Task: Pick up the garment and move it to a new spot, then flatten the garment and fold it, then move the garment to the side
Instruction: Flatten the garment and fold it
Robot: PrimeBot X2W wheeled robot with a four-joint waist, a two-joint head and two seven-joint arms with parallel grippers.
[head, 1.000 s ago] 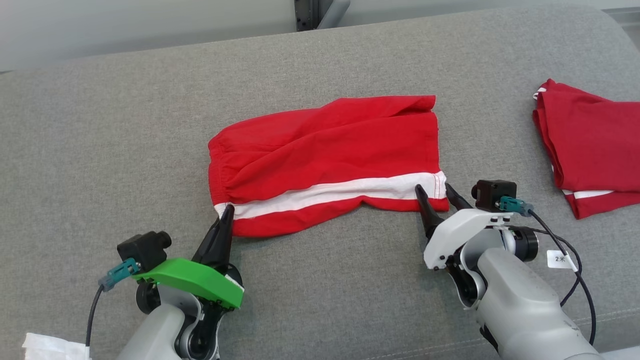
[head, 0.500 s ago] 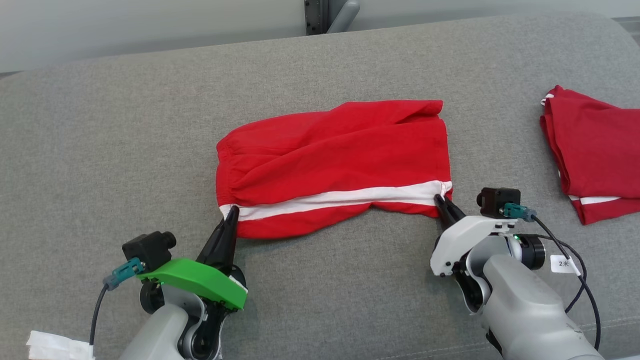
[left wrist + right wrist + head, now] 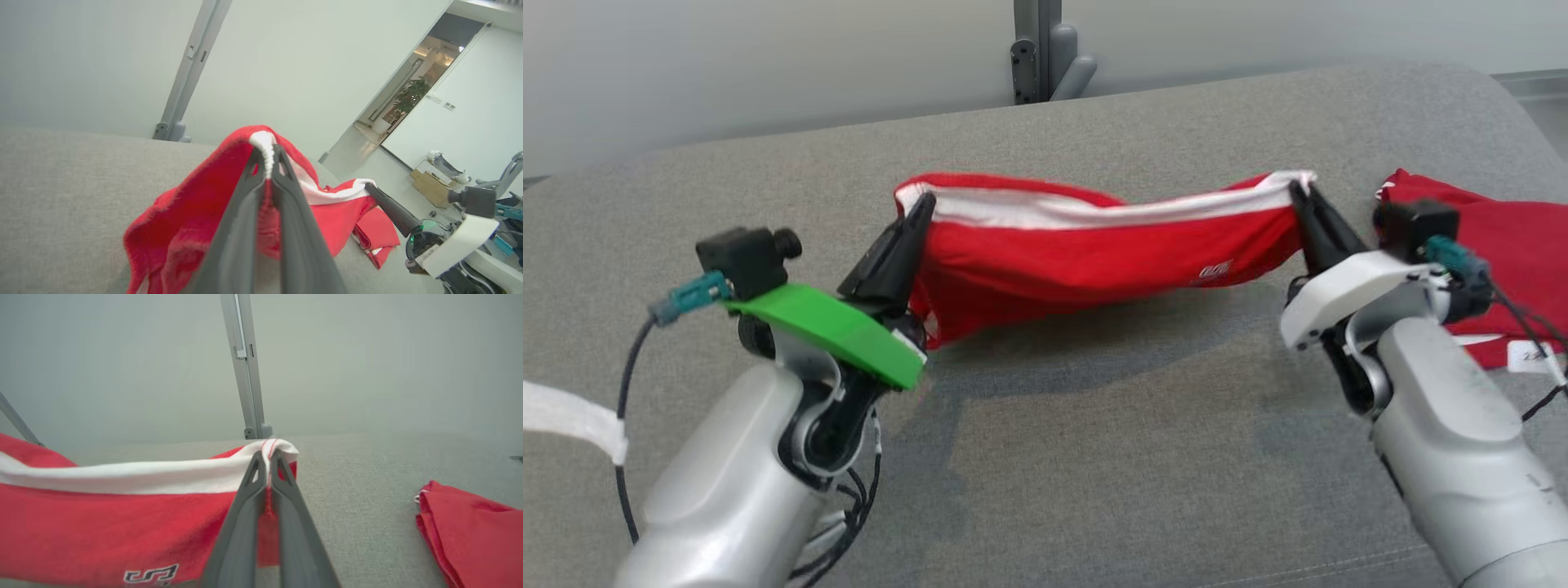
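The red shorts (image 3: 1094, 261) hang stretched between the two tools above the middle of the grey padded worktop (image 3: 1094, 457), sagging a little midway. The white stripe (image 3: 1094, 214) runs along their top edge. A small logo (image 3: 1217, 269) shows on the cloth toward 3 o'clock.

The left tool (image 3: 921, 204), at the shorts' 9 o'clock end, has its fingers pressed together on the white-edged corner. The left wrist view shows that cloth bunched between the tips. The right tool (image 3: 1298, 189), at the 3 o'clock end, pinches the other white corner in the same way.

Whether the lower edge of the shorts touches the worktop cannot be told, but a shadow lies beneath it.

A folded red garment (image 3: 1519, 245) lies on the worktop at 3 o'clock, just beyond the right tool. A grey post (image 3: 1037, 49) stands behind the worktop at 12 o'clock. A white strip (image 3: 572, 416) lies at 8 o'clock.
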